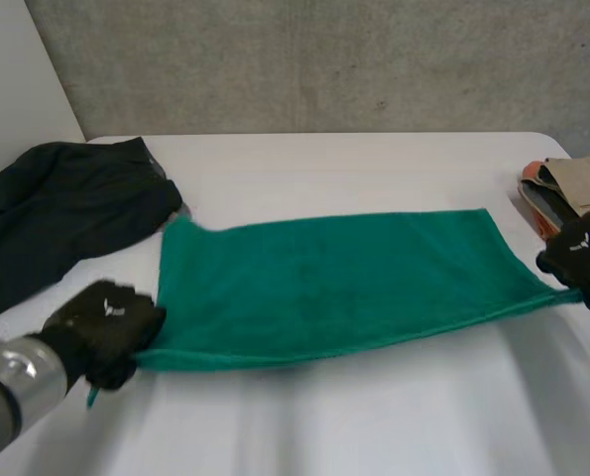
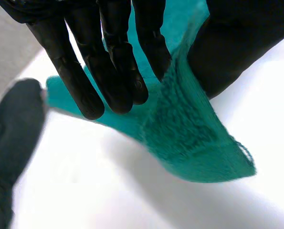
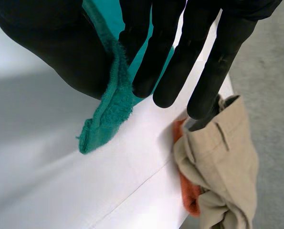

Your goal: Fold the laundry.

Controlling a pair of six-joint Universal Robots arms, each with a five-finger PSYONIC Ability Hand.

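So: towel held taut by its two near corners

I have my left hand (image 1: 106, 327) on the near left corner of the towel (image 1: 334, 288) and my right hand (image 1: 580, 256) on the near right corner. In each wrist view the fingers run nearly straight. The cloth is nipped between them and the thumb, with a short tail of corner hanging free past the pinch. I judge the hands are set wide apart on purpose: drawing the near edge straight flattens the towel and squares it for a fold away from me. That near edge looks thick and doubled, so the towel may already be folded once, but I cannot tell for sure.

The towel is teal terry, nubby, with a hemmed border. It lies as a long rectangle across the middle of the white table (image 1: 324, 426). Farther off, a limp black garment (image 1: 66, 213) is heaped at the far left, just beside the towel's far corner. At the far right a tan garment (image 1: 582, 178) is crumpled over something orange (image 3: 188, 195) at the table's edge.
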